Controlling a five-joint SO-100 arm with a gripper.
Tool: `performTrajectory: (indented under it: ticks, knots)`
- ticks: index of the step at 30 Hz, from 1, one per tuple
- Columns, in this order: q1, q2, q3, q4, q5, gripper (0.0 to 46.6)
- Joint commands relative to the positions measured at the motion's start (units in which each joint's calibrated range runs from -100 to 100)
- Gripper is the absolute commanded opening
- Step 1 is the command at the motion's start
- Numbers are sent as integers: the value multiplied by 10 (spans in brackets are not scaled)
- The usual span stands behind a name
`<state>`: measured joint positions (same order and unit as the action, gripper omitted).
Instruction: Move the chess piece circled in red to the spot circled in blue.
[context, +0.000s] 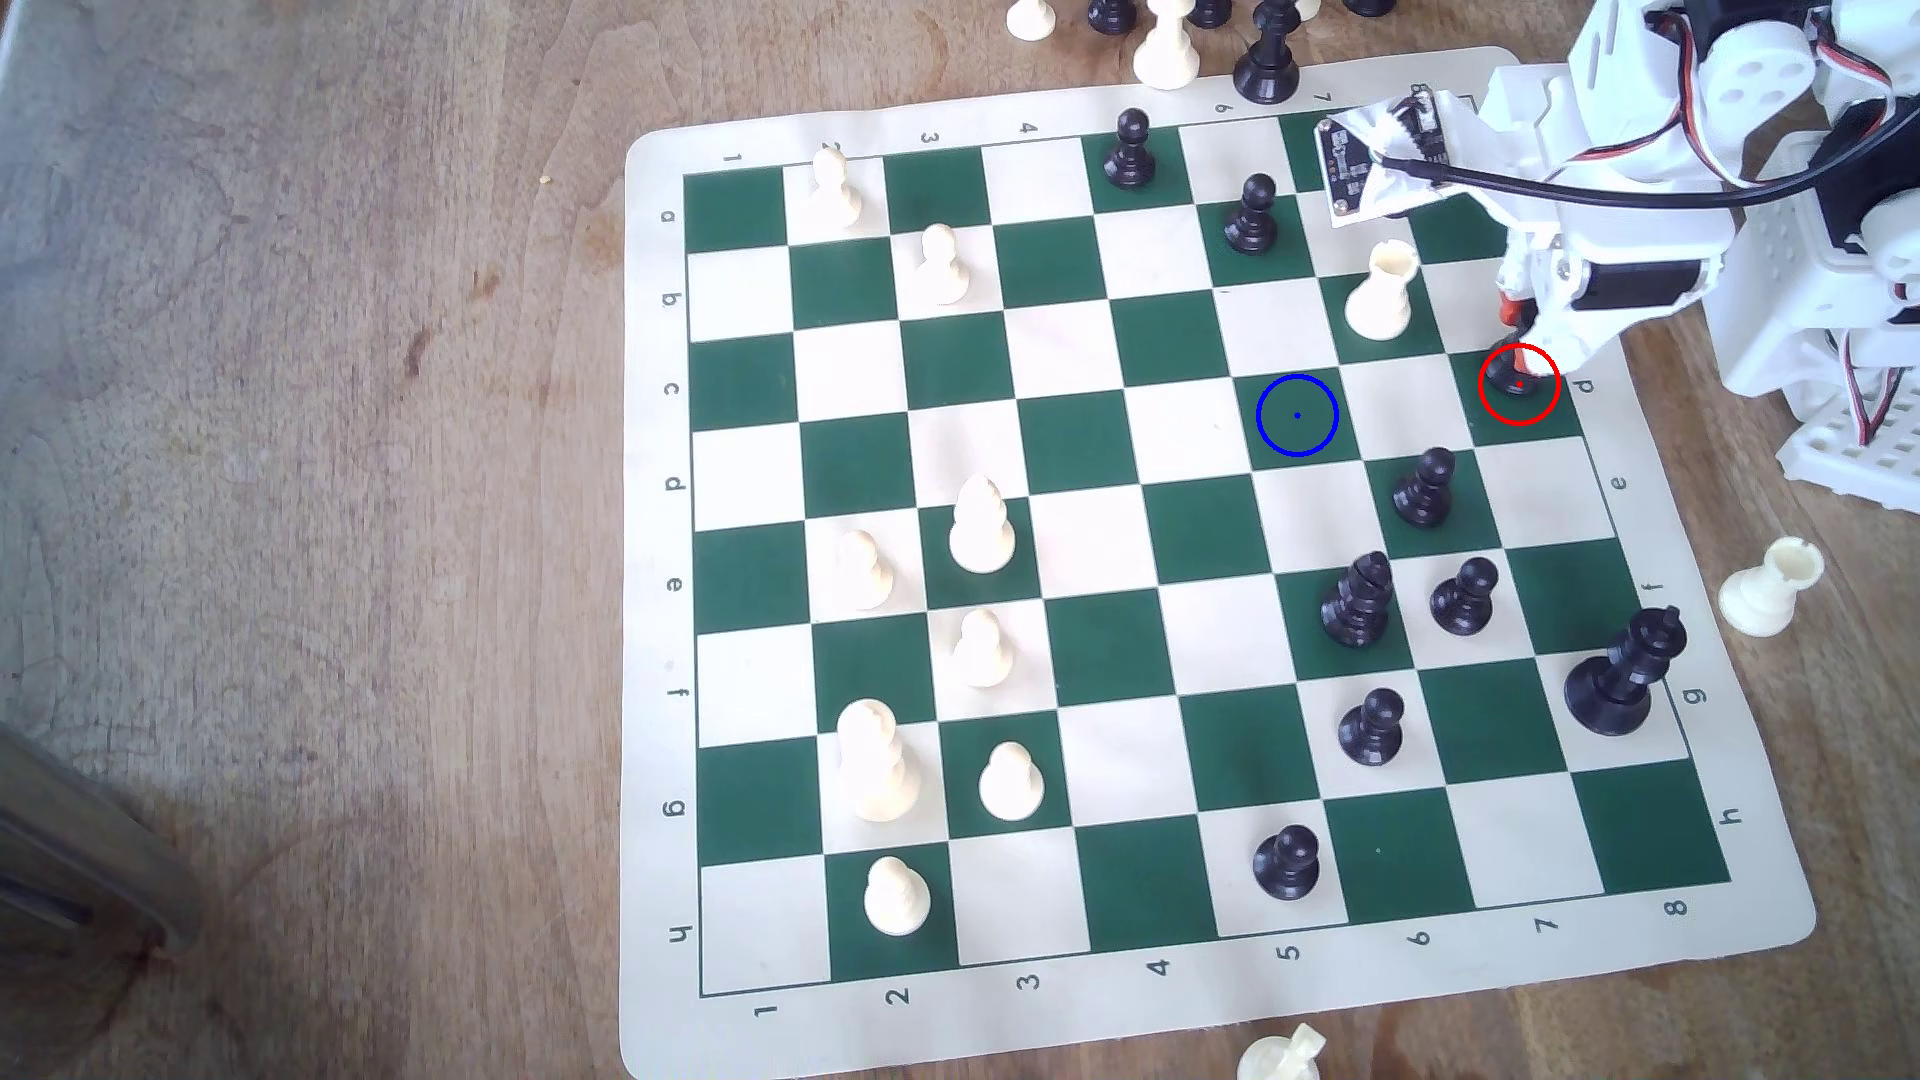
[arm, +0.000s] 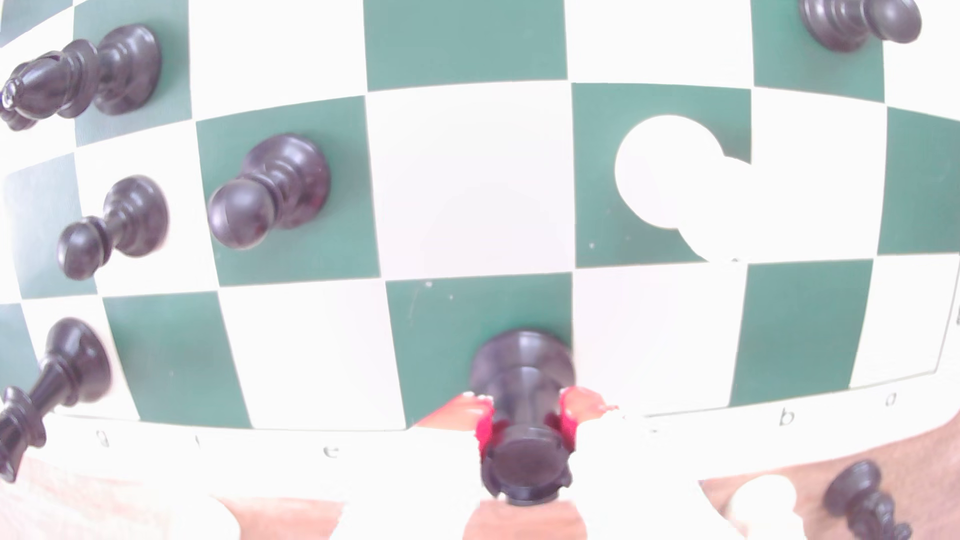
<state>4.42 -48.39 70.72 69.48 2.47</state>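
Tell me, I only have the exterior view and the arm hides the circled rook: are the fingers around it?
Observer: Yes. In the wrist view the red fingers sit on both sides of the rook.
Operator: Where on it do they grip?
Observer: At the narrow waist, just under the notched top; the gripper looks shut on it.
Operator: Is the rook centred on its square?
Observer: No. Its base sits at the edge of the green square, on the side toward the cream rook.
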Motion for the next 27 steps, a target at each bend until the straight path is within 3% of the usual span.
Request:
performTrajectory:
  ticks: [1,5,10,15,21,27]
  knots:
    - [-9,-4,-27,27,0,2]
    - [-20,-5,-99,76,-4,2]
    - [-31,31,-326,179,-9,2]
    - [-39,111,-428,153,-16,2]
    - [-60,227,-486,91,-28,2]
    - [-61,302,-431,19,-33,2]
